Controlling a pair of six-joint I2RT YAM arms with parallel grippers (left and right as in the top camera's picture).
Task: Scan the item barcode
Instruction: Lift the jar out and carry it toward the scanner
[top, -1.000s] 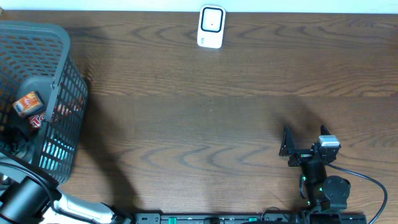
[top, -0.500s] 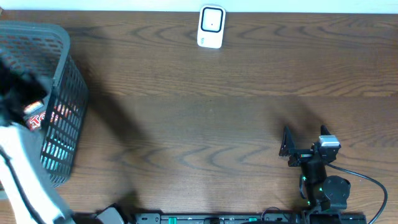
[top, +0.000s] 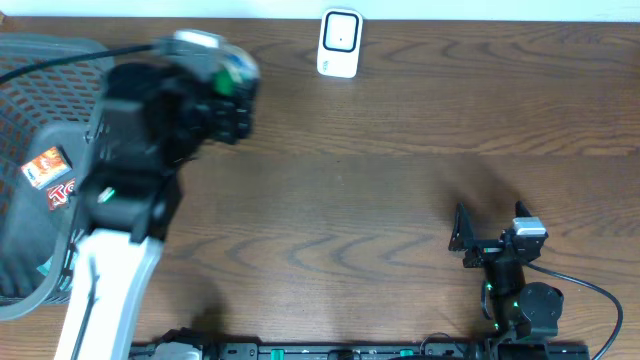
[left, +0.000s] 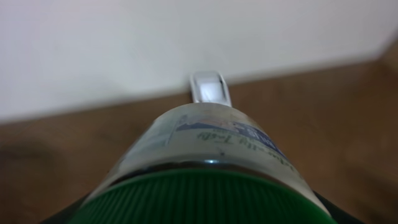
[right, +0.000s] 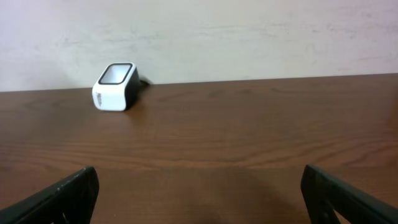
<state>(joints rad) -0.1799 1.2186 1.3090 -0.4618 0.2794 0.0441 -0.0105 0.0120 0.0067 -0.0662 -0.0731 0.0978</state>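
- Green-capped bottle (left: 205, 146): clear body with a printed label, held off the table (top: 350, 200) in the left gripper (top: 226, 97). Jaws are closed on its sides, and the ribbed cap is nearest the wrist camera.
- Bottle position: far-left part of the table, just right of the basket (top: 45, 42) rim. It is blurred from overhead.
- Barcode scanner (top: 340, 43): white, upright at the far edge by the wall, right of the left gripper and apart from it. In the left wrist view it sits straight beyond the bottle's far end.
- Bare wood lies between bottle and scanner.
- Basket: grey mesh at the left table edge, with an orange packet (top: 45, 165) and a red-and-white item (top: 62, 192) inside.
- Right gripper (top: 457, 230): low at the near right, fingers spread wide, holding nothing. Open table stretches from it to the scanner.
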